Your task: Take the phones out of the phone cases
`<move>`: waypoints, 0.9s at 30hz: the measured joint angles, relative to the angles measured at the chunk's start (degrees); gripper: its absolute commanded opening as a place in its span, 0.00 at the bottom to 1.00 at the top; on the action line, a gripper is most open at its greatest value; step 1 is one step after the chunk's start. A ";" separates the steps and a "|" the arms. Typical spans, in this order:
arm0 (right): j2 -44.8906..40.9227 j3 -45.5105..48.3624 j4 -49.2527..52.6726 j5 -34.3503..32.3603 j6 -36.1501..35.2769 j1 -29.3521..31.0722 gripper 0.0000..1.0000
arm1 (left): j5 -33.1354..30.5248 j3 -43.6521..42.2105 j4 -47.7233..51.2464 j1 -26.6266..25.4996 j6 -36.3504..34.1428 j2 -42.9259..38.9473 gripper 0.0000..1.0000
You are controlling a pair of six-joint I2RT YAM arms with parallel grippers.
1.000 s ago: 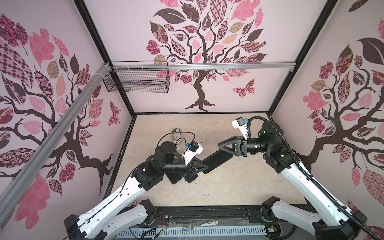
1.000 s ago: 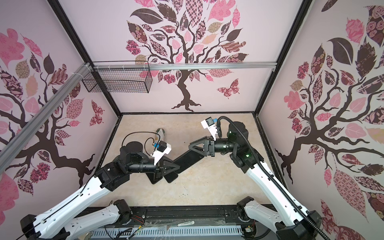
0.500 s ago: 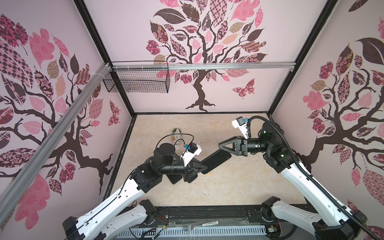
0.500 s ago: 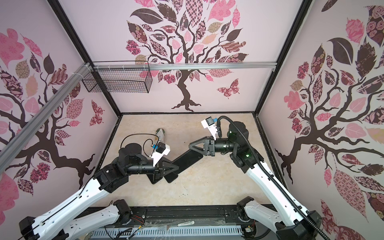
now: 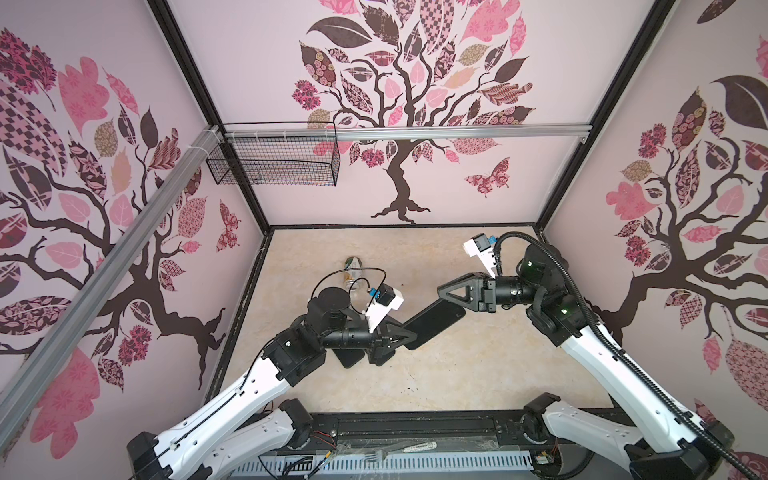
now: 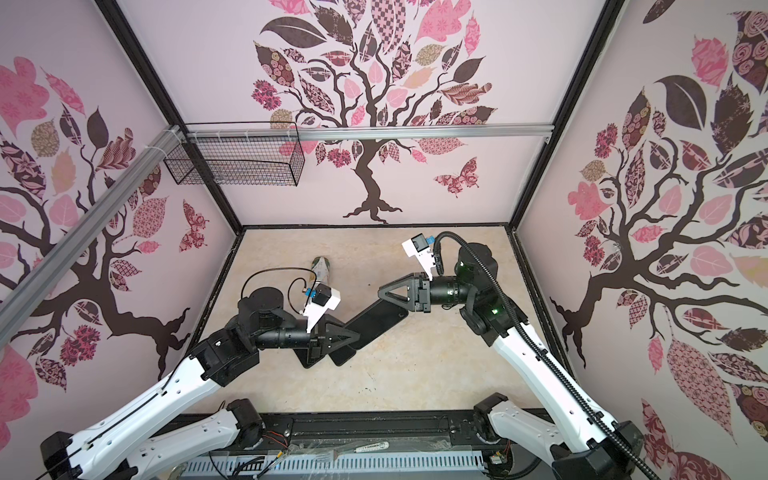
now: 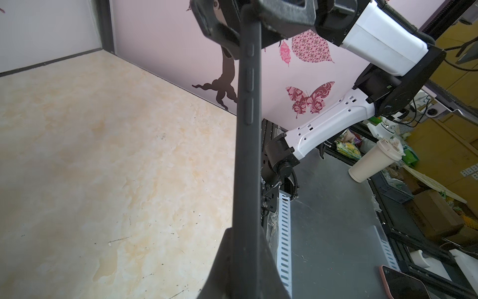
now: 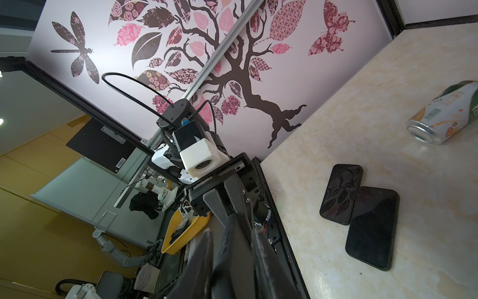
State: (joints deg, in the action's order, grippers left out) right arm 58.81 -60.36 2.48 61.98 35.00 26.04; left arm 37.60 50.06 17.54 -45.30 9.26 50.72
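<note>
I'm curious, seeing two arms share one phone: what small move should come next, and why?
Probably the right gripper should close firmly: the left gripper clamps one end of the phone, while the right jaws seem only to straddle the other end.

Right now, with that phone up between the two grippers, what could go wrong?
The cased phone hangs over the table, pinched at one end by the left gripper; if the right gripper pulls hard, it could slip and fall. Two loose phones lie below the left gripper and could get hit.
</note>
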 measured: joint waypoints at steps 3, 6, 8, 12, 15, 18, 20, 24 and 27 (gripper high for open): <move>0.00 0.00 -0.26 0.61 -0.04 0.00 0.23 | 0.31 -0.28 -0.44 0.00 0.26 0.00 0.00; 0.00 0.00 -0.52 1.11 -0.09 -0.11 0.20 | 0.57 -0.31 -0.48 0.00 0.44 0.00 0.00; 0.00 0.00 -0.79 1.44 -0.11 -0.13 0.18 | 0.68 -0.31 -0.44 0.00 0.46 0.00 0.00; 0.00 0.00 -1.14 1.68 -0.15 -0.15 0.16 | 0.33 -0.31 -0.31 -0.07 0.07 -0.04 0.00; 0.00 0.20 -1.36 1.73 -0.24 -0.20 0.15 | -0.50 -0.35 -0.24 -0.11 -1.16 -0.26 0.00; 0.07 0.55 -1.86 1.86 -0.26 -0.20 0.15 | -1.92 -0.70 0.22 -0.28 -2.73 -0.98 0.00; 0.09 0.85 -2.14 2.19 -0.22 -0.13 0.15 | -2.80 -0.70 0.98 -0.37 -4.13 -1.22 0.00; 0.55 1.53 -2.80 3.08 0.15 -0.13 0.14 | -4.28 -0.68 2.32 -0.37 -7.65 -1.22 0.00; 0.98 2.21 -3.10 3.72 0.59 -0.13 0.14 | -5.51 -0.59 3.74 -0.37 -10.19 -1.18 0.00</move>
State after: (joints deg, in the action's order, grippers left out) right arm 59.79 -58.15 -0.62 65.69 35.59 25.91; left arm 32.10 49.47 21.28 -45.67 -0.93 49.54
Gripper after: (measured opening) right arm 0.161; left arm 0.114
